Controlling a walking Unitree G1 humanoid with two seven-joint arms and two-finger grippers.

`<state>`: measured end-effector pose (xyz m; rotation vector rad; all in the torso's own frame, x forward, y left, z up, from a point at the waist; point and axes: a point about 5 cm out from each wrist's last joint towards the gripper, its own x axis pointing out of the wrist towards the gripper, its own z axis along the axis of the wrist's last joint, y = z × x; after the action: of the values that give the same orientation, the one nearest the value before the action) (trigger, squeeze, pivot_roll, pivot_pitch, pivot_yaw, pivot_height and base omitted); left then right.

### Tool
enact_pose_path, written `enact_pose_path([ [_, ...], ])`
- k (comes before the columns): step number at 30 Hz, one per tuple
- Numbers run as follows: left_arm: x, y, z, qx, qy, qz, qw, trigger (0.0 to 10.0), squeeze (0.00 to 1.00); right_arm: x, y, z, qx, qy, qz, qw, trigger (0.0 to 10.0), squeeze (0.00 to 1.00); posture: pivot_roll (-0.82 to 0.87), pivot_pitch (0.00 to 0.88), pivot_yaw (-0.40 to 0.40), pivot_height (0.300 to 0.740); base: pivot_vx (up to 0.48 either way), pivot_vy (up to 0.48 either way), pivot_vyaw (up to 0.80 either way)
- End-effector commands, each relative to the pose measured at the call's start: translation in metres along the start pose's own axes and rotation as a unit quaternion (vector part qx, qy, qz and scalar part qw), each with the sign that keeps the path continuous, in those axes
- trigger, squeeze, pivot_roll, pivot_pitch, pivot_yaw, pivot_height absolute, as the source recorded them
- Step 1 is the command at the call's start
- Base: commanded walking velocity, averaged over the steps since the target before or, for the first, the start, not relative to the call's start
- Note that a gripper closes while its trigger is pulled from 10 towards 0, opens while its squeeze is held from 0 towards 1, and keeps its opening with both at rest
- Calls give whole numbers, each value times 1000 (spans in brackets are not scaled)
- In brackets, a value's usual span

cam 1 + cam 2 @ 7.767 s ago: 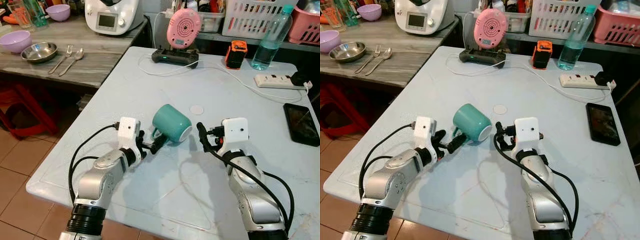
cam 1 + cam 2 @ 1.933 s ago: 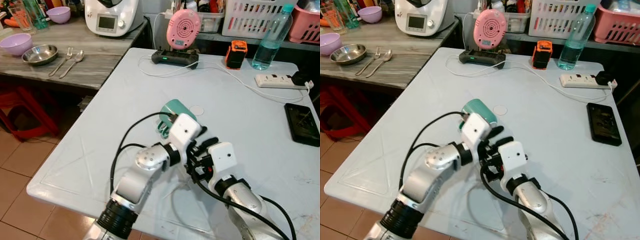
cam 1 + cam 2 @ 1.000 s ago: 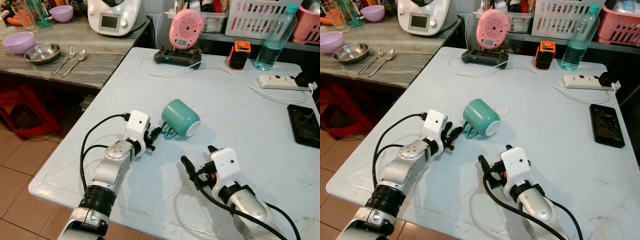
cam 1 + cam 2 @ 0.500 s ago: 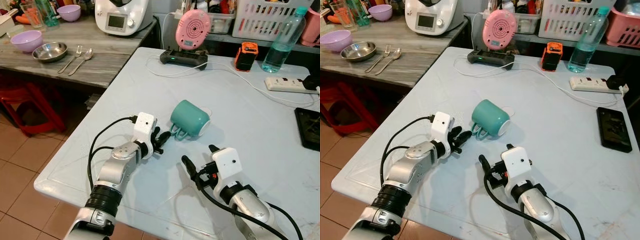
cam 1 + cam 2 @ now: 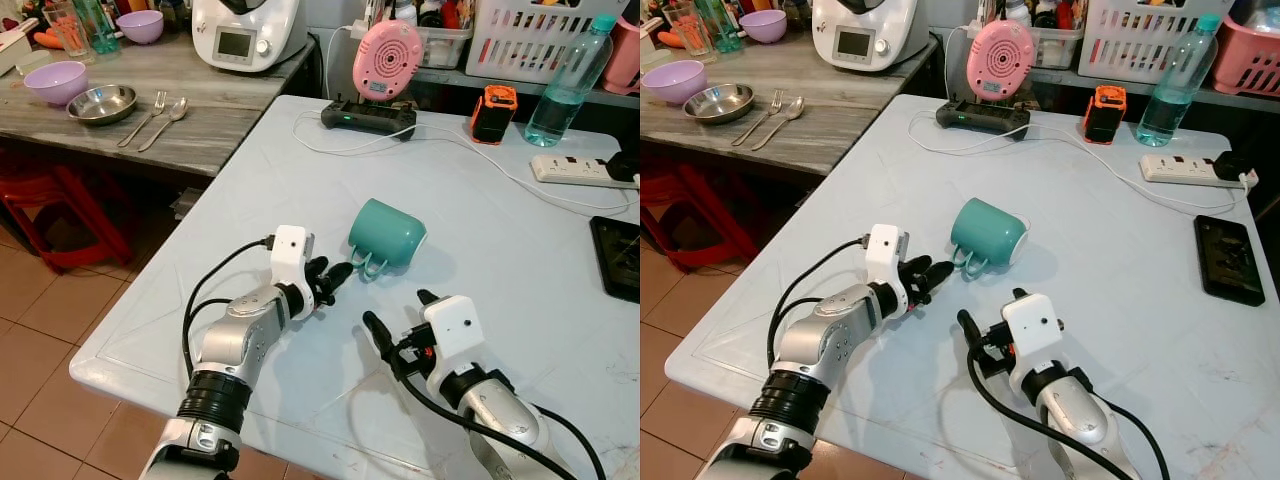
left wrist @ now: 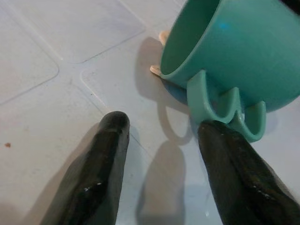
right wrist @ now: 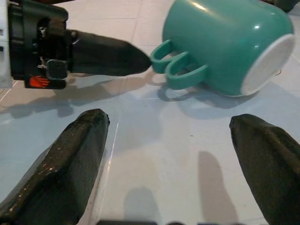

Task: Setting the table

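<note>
Left gripper (image 5: 332, 279) reaches forward, fingers spread, one fingertip (image 6: 220, 140) seemingly touching something. Right gripper (image 5: 988, 328) low, nearer the body, fingers spread wide.

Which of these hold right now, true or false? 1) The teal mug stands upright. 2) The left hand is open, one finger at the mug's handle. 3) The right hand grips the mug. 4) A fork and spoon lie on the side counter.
1) False: the teal mug lies on its side on the table.
2) True: the left hand is open, one finger at the handle.
3) False: the right hand is open, apart from the mug.
4) True: fork and spoon lie beside the steel bowl.
</note>
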<state>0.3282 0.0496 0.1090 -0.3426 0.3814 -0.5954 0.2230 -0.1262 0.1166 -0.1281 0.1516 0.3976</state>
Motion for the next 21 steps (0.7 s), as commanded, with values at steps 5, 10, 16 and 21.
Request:
enact_pose_path([
  [5,2,2,-21,-73,45,17,996,10000,0,-1,1,0,1,3,1,1000,10000,0,-110,90,33,740,0,0,0],
  [10,2,2,-21,-127,40,15,991,10000,0,-1,1,0,1,4,1,1000,10000,0,-113,92,34,740,0,0,0],
  [16,4,-7,-23,-166,48,-1,985,10000,0,-1,2,0,1,4,3,1000,10000,0,-113,92,34,740,0,0,0],
  [21,8,-25,-21,-181,44,-42,982,10000,0,-1,1,0,1,4,3,1000,10000,0,-116,92,34,740,0,0,0],
])
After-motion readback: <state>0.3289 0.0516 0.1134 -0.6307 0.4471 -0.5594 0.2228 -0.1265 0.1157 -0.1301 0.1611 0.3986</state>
